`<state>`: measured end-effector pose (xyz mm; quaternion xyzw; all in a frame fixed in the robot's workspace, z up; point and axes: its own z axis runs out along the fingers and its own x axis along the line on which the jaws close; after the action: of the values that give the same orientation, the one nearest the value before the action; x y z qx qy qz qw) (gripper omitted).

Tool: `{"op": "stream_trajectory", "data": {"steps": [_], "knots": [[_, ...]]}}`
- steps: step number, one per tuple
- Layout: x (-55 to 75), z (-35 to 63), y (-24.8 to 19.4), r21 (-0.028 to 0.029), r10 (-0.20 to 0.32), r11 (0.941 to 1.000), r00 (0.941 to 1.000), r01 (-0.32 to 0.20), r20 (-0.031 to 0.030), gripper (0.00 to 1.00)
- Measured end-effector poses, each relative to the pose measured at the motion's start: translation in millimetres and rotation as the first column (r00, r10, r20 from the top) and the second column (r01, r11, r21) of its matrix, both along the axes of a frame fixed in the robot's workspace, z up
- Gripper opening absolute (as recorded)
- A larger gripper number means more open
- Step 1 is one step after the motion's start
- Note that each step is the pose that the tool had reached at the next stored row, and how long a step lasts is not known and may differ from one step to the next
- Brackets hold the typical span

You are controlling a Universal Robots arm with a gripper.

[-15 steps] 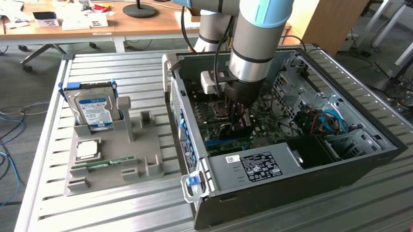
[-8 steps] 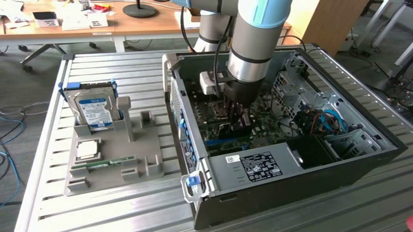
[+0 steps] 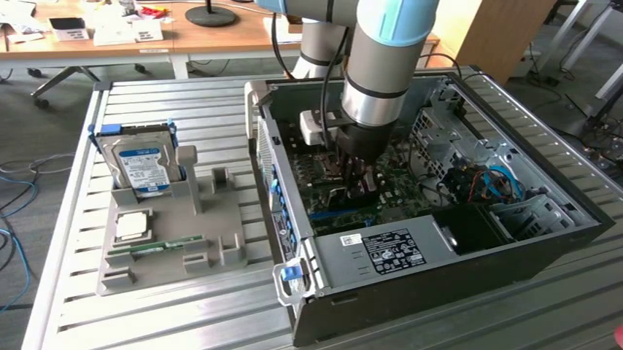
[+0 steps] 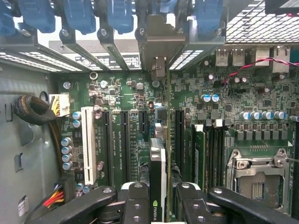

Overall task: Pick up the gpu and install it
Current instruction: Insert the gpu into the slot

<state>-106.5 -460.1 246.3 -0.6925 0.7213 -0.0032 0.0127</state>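
Deep inside the open computer case [image 3: 389, 251], my gripper [image 3: 352, 182] is shut on the gpu [image 3: 343, 195], a dark card held on edge over the green motherboard [image 3: 409, 189]. In the wrist view the gpu [image 4: 158, 172] runs edge-on from between my black fingers [image 4: 135, 203] toward the rear slot openings. Its silvery bracket [image 4: 159, 46] stands in line with one opening. The card's lower edge lies along a black expansion slot [image 4: 164, 126]. Whether it is seated in the slot I cannot tell.
Blue slot latches [image 4: 119, 16] line the case's rear wall. A white slot [image 4: 88, 144] and the CPU socket [image 4: 259, 172] flank the card. On the exterior view's left, a grey fixture [image 3: 219, 219] holds a blue-labelled hard drive [image 3: 141, 164] and a green RAM stick [image 3: 160, 246].
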Motion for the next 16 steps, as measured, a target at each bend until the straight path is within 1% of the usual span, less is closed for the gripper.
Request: {"op": "stream_trajectory", "data": {"steps": [7,16], "knots": [[0.0,-0.4,0.3,0.0007,0.0,1.0,1.0,0.0,0.0003,0.27],[-0.3,-0.3,0.3,0.0,0.0,1.0,1.0,0.0,-0.0001,0.27]]}}
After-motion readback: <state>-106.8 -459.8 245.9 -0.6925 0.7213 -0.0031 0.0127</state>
